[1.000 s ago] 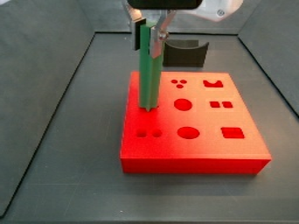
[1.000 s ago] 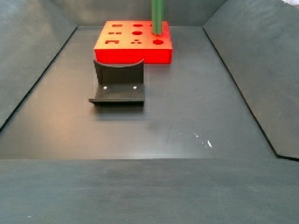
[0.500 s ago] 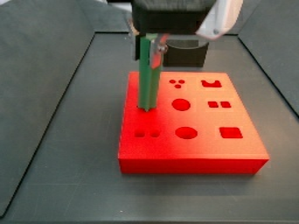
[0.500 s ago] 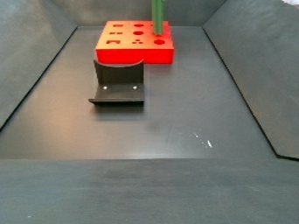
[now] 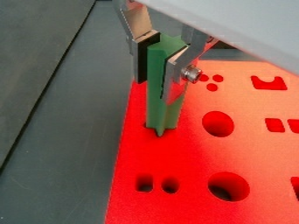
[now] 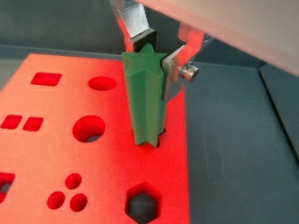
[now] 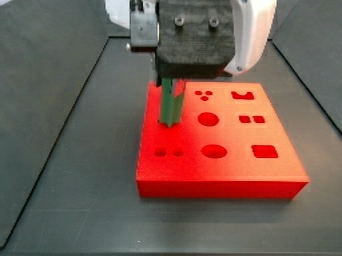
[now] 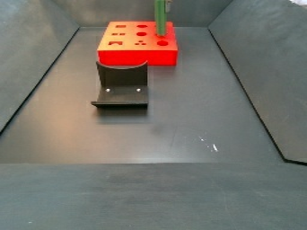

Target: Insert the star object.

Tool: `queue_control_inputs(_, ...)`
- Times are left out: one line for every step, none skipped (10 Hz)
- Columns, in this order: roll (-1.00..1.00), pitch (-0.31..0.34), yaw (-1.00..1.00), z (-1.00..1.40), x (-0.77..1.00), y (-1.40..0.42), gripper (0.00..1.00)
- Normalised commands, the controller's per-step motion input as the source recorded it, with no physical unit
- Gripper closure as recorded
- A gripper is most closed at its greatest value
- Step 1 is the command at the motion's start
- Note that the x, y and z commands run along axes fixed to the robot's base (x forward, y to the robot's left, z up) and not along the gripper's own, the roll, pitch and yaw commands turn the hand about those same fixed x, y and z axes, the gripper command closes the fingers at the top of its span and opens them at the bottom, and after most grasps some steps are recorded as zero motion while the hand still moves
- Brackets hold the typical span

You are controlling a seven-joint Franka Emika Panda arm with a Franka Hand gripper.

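The green star peg [image 6: 145,101] is being held upright over the red block [image 5: 233,157], its lower end seated at a hole near the block's edge, on the side nearest the pincer. In both wrist views the foot of the peg is being met by the block's top face, though how deep it is sitting cannot be told. For the step to be done well, the peg's points are best kept lined up with the hole's outline, and the push is best kept straight down along the peg's length, so that nothing is being wedged sideways.

The pincer [image 5: 158,59] is being closed on the upper part of the peg, one silver finger [image 6: 183,61] being pressed against each flank. In a side view the arm's head is being carried directly above the block [image 7: 221,140], pointing straight down, with the peg [image 7: 171,103] hanging below it. The dark fixture [image 8: 121,85] is standing on the worktop [image 8: 168,162] just beside the block, apart from the peg.
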Motion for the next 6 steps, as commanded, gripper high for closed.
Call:
queue_control_inputs(0.08, -0.026, 0.00, -1.00, 0.01, -0.06, 1.00)
queue_control_inputs(0.03, -0.027, 0.00, -1.00, 0.00, -0.02, 1.00)
queue_control_inputs(0.03, -0.010, 0.00, -1.00, 0.00, -0.02, 1.00)
queue_control_inputs(0.01, -0.067, -0.01, -1.00, 0.00, 0.00, 1.00)
queue_control_inputs(0.02, 0.000, 0.00, 0.00, 0.00, 0.00, 1.00)
queue_control_inputs(0.00, 0.000, 0.00, 0.00, 0.00, 0.00, 1.00)
